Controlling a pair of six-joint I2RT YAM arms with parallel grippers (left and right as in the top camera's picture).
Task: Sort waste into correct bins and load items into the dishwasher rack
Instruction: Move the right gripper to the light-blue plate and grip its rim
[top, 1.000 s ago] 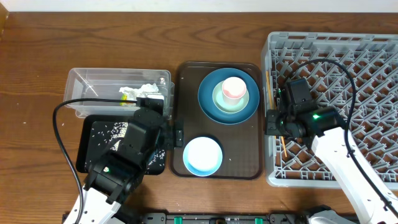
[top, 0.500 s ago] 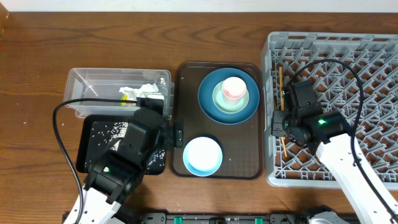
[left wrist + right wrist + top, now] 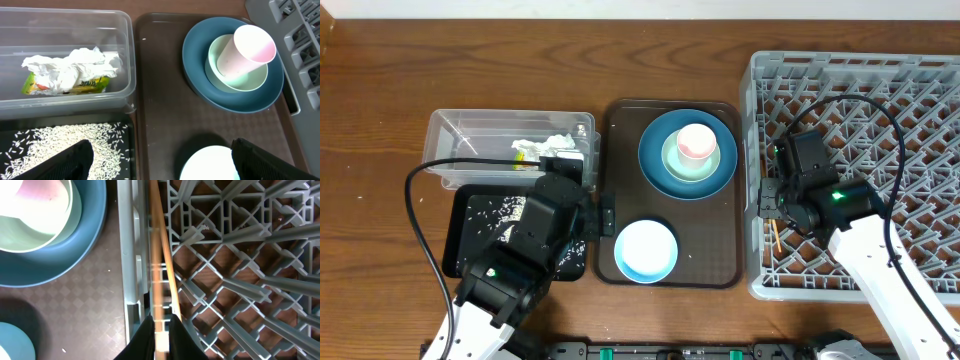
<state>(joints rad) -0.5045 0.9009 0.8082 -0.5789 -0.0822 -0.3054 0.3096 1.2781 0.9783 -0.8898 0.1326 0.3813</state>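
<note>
My right gripper (image 3: pixel 767 205) (image 3: pixel 160 330) is shut on one of two wooden chopsticks (image 3: pixel 161 255) (image 3: pixel 776 235), held along the left wall of the grey dishwasher rack (image 3: pixel 880 90) (image 3: pixel 240 255). My left gripper (image 3: pixel 595 215) (image 3: pixel 160 165) is open and empty over the seam between the black tray (image 3: pixel 460 250) and the brown tray. Rice grains (image 3: pixel 65 145) lie in the black tray. The napkin (image 3: pixel 70 67) and snack wrapper (image 3: pixel 85 85) lie in the clear tub (image 3: pixel 460 150). The cup (image 3: pixel 696 142) sits in the pale-green bowl (image 3: pixel 672 160) on the dark-blue plate (image 3: pixel 655 165). The light-blue bowl (image 3: pixel 646 250) sits nearer.
The brown serving tray (image 3: pixel 620 130) lies between the bins and the rack and carries the plate stack and light-blue bowl. Its right edge runs close to the rack's left wall. Bare wooden table lies behind and to the far left.
My right gripper has shifted slightly right and toward me over the rack's left edge, one chopstick still in it. The left arm has not moved.
</note>
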